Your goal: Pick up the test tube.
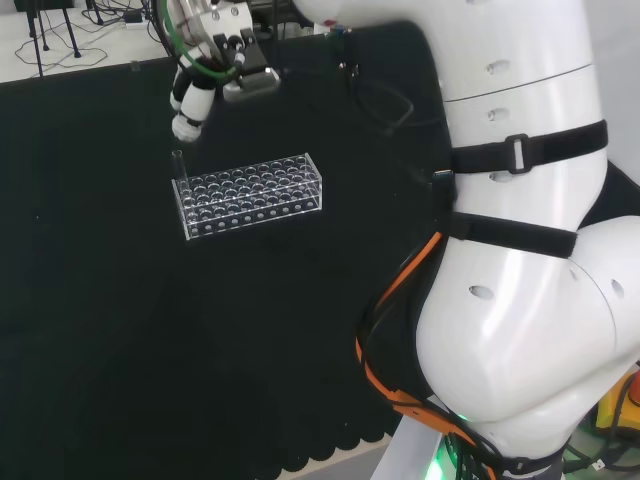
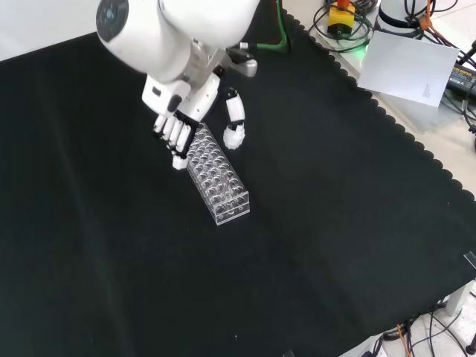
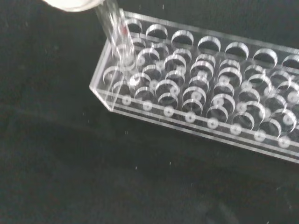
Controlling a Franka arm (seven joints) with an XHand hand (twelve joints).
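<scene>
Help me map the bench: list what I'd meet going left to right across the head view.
Test tube at the rack's left end, with the hand above it → clear rack → the arm's white links.

One clear test tube (image 3: pixel 113 28); one clear tube rack (image 1: pixel 250 195); one hand (image 2: pixel 181 119).

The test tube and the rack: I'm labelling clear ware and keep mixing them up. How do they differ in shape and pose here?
The test tube is a single slim cylinder standing upright, while the rack is a long low box lying flat on the cloth. The test tube rises above the rack's top at one end corner; the rack has rows of round holes, the others apparently empty. The hand hovers just above the test tube, not over the rest of the rack. Both are clear.
</scene>
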